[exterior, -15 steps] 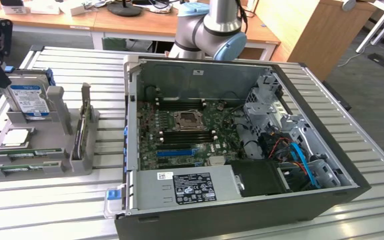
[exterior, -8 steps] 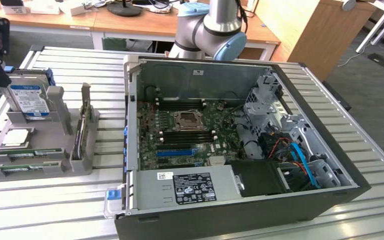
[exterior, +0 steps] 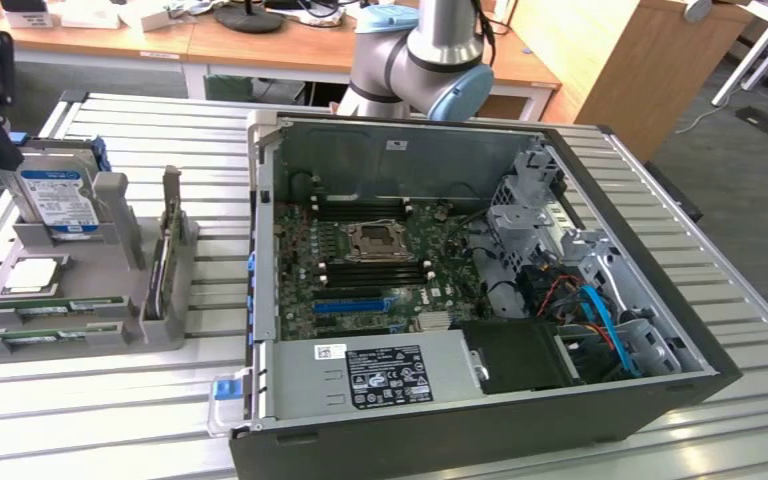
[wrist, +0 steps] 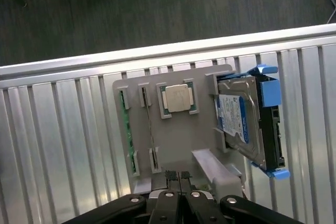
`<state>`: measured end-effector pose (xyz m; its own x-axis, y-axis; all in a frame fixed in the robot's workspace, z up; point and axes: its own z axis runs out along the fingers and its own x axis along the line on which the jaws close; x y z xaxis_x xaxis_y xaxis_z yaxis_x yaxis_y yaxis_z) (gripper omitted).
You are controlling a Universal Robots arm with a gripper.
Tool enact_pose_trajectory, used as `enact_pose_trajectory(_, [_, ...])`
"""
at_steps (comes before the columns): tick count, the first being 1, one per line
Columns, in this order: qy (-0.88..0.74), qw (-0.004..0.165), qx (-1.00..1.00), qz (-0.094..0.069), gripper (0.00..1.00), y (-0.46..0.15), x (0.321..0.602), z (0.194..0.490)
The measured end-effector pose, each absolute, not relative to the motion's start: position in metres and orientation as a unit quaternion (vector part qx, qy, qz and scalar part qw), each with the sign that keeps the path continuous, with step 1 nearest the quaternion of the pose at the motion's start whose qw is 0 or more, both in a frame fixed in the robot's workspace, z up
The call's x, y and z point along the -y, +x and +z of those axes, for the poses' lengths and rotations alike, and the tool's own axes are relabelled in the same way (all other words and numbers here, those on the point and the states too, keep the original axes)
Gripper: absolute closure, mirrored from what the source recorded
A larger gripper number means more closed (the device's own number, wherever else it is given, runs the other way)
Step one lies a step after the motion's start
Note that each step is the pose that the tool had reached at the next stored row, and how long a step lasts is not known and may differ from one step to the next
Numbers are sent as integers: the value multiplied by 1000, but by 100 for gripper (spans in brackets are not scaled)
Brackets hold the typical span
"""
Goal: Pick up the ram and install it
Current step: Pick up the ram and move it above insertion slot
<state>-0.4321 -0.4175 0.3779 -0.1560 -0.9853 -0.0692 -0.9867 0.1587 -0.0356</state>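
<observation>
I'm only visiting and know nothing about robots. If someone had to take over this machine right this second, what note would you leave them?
Gripper: fingers shut, holding nothing, hanging over the holder.
Ram: sitting in its slot in the holder, to the exterior view's left of the open computer.
Done: nothing that shows; the ram has not been picked up.
Left: the whole job, meaning picking up the ram and fitting it on the motherboard.
</observation>
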Motion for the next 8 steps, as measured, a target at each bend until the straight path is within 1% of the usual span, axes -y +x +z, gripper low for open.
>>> enact_pose_trajectory(5, [-666, 45, -745, 19, 89, -432, 418, 378])
enact_pose_trajectory(8, [-668, 46, -742, 22, 89, -432, 417, 378])
